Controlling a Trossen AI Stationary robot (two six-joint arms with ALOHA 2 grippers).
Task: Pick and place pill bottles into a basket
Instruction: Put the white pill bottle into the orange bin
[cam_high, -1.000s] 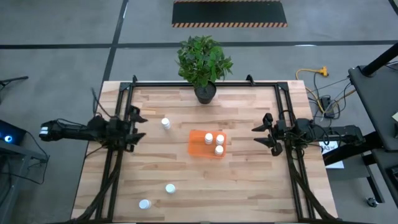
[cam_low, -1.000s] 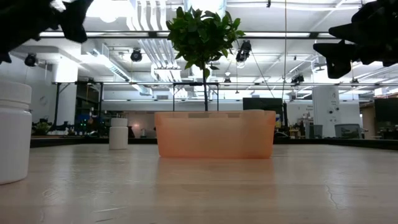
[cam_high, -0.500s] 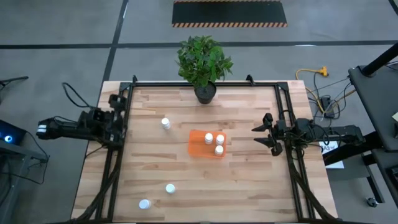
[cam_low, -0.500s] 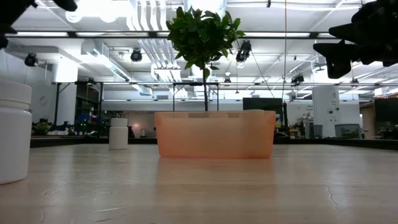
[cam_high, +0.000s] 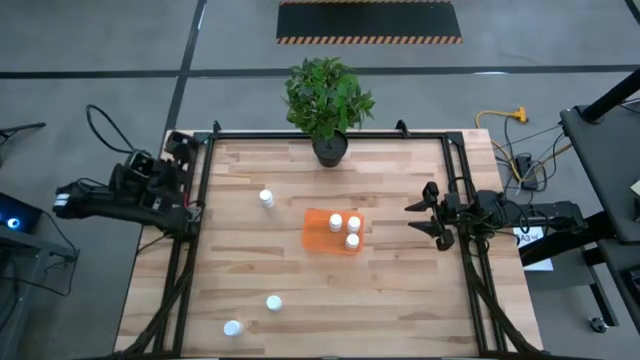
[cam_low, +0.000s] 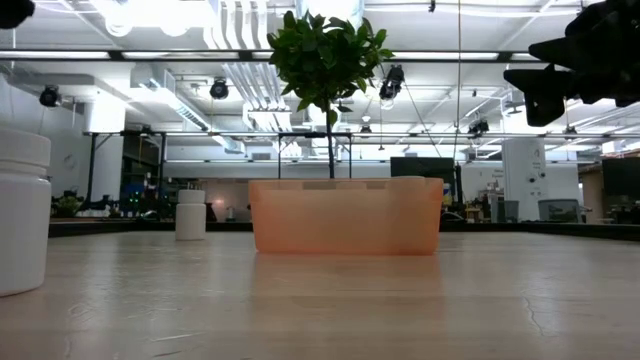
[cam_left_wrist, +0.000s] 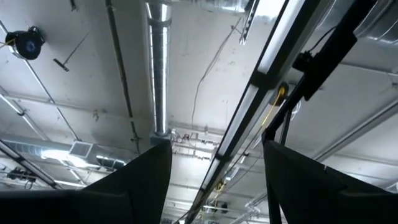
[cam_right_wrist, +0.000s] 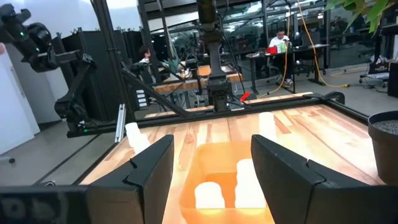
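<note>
Since the earlier frames the left tool (cam_high: 175, 150) has drawn back off the counter (cam_high: 400, 290) and swung up: it now sits at the counter's far-left corner, its fingers (cam_left_wrist: 134, 186) spread apart with nothing between them, aimed at the ceiling. Everything else is unchanged. Nearest, at the near-left of the counter, two pill bottles stand upright, caps up: one (cam_high: 232, 327) close to the near edge, another (cam_high: 273, 302) just beyond it to the right. Further in, around the middle, lies the orange basket (cam_high: 317, 235), its long axis running left to right; three bottles (cam_high: 352, 240) stand upright in its right half, close together. Beyond and left of the basket, well apart from it, a sixth bottle (cam_high: 266, 198) stands upright on the bare wood. The right tool (cam_high: 425, 216) hangs at the counter's right edge, level with the basket and pointing left at it, its fingers (cam_right_wrist: 149, 168) released and empty. Farthest, at the far edge, stands a potted plant (cam_high: 327, 100).
</note>
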